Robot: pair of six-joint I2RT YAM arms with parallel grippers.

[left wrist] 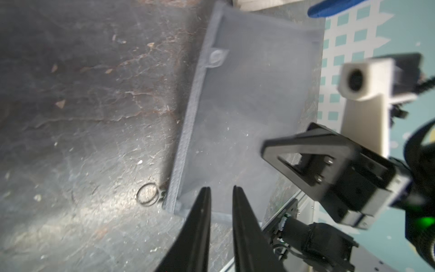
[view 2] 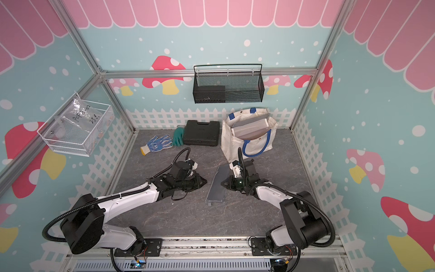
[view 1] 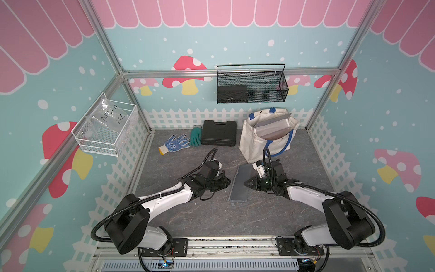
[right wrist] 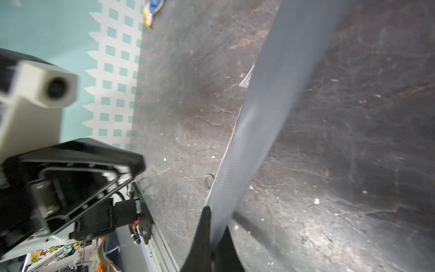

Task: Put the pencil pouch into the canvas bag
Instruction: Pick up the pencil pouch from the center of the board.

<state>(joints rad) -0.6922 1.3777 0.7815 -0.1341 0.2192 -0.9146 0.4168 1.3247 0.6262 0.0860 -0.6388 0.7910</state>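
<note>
Right hand [view 1: 246,183] grasping the grey pencil pouch [view 1: 237,190] by one long edge, in the middle of the surface [view 1: 211,216]; the pouch seems tilted up. Left hand [view 1: 227,182] sits just beside it, parted and empty. This looks like the pickup step. Next, lift the pouch over the rim of the canvas bag [view 1: 251,141] at the far right corner.

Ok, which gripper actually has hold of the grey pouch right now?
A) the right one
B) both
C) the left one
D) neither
A: in the right wrist view the right gripper is pinched shut on the edge of the pencil pouch, while the left gripper has its jaws apart and clamps nothing.
</note>
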